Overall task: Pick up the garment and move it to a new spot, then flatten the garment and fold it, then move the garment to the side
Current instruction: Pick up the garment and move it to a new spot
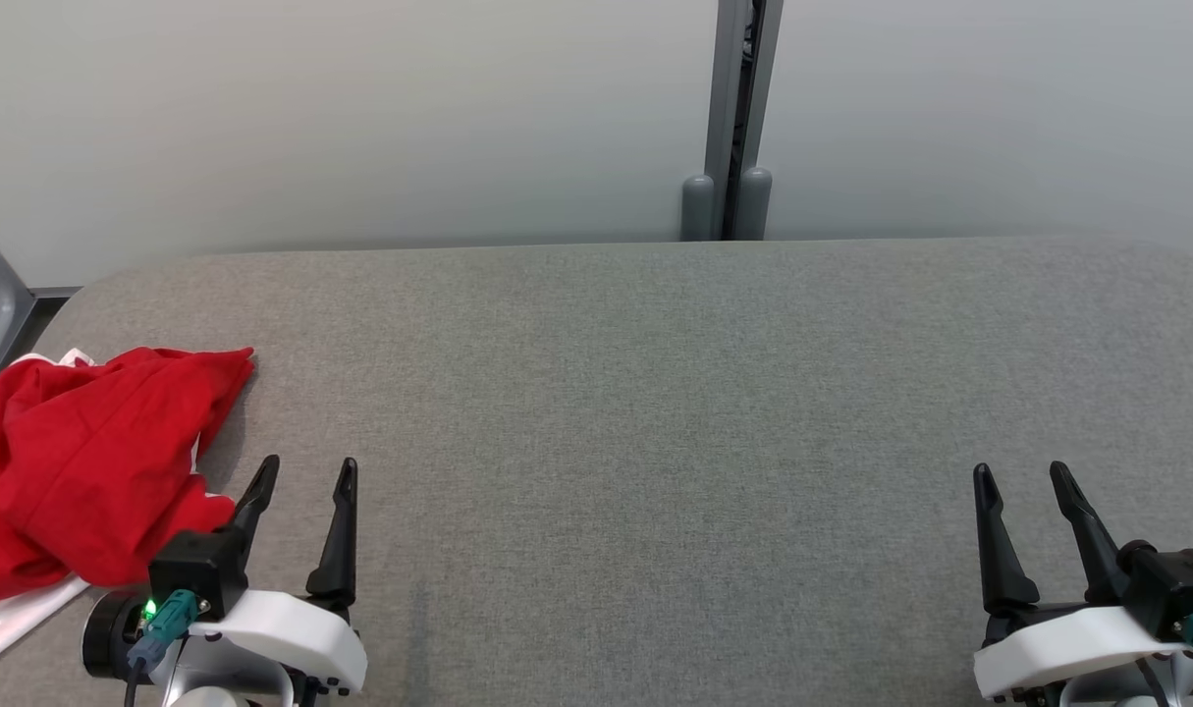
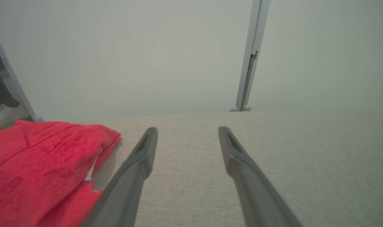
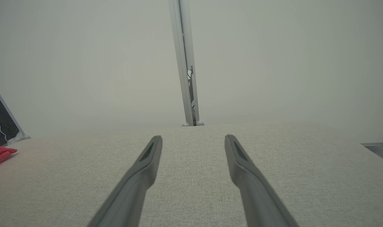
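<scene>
No words, labels, brands, numbers or signs are legible on anything here (the red garment (image 1: pixel 76 462) and the grey bench (image 1: pixel 655 393) are plain cloth).

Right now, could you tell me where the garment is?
In the head view the red garment lies crumpled at the left edge of the grey table, just left of the left gripper.

Lab or test bay, not a home: grey fabric-topped table (image 1: pixel 655 393), its far edge backed by plain pale partition panels (image 1: pixel 360 118) joined by a grey metal post (image 1: pixel 738 118). White shoe (image 2: pixel 5 115) on floor past the left edge.
</scene>
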{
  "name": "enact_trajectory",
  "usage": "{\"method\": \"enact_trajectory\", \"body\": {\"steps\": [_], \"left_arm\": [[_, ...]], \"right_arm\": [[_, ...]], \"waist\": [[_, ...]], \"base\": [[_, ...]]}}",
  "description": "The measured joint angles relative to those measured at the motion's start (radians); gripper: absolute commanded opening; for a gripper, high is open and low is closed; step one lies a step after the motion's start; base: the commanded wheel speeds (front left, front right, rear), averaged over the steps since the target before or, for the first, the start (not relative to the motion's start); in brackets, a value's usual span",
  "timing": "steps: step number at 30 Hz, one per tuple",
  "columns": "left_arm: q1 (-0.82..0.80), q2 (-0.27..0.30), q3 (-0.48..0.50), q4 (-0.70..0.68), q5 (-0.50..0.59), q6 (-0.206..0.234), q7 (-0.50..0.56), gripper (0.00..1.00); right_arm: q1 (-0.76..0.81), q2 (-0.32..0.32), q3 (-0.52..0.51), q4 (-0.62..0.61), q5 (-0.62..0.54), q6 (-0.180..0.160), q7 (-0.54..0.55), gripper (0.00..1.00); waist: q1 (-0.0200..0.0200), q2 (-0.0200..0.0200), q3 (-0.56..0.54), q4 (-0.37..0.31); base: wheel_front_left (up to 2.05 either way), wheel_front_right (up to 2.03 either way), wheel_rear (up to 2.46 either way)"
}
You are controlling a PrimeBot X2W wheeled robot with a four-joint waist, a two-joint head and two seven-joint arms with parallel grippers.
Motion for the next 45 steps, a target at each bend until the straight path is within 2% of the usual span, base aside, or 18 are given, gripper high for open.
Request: {"method": "enact_trajectory", "body": {"steps": [6,12,22,35,39,45], "left_arm": [[-0.012,0.001,0.004,0.003,-0.008,0.007,-0.012,1.0],[-0.018,0.002,0.012,0.009,-0.017,0.018,-0.028,1.0],[-0.037,0.018,0.05,0.01,-0.04,0.044,-0.063,1.0],[-0.035,0.025,0.071,0.023,-0.068,0.05,-0.091,1.0],[-0.033,0.023,0.068,0.027,-0.069,0.053,-0.094,1.0],[-0.032,0.025,0.068,0.035,-0.072,0.058,-0.096,1.0]], "right_arm": [[0.0,-0.002,0.007,0.0,0.009,0.0,0.0,1.0],[0.0,-0.003,0.037,-0.024,0.012,0.0,0.0,1.0],[-0.006,-0.006,0.101,-0.06,0.017,0.0,0.014,1.0],[-0.007,-0.007,0.143,-0.087,0.02,0.0,0.043,1.0],[-0.007,-0.01,0.147,-0.09,0.007,0.0,0.049,1.0],[-0.016,-0.014,0.147,-0.095,-0.007,0.0,0.053,1.0]], "waist": [[0.0,0.0,0.001,0.029],[0.0,0.0,0.003,0.091],[0.0001,0.0,0.011,0.255],[0.0,0.0,0.022,0.469],[0.0,0.0,0.023,0.5],[0.0,0.0,0.023,0.503]], "base": [[0.0,0.0,0.0],[0.0,0.0,0.0],[0.0,0.0,0.0],[0.0,0.0,0.0],[0.0,0.0,0.0],[0.0,0.0,0.0]]}}
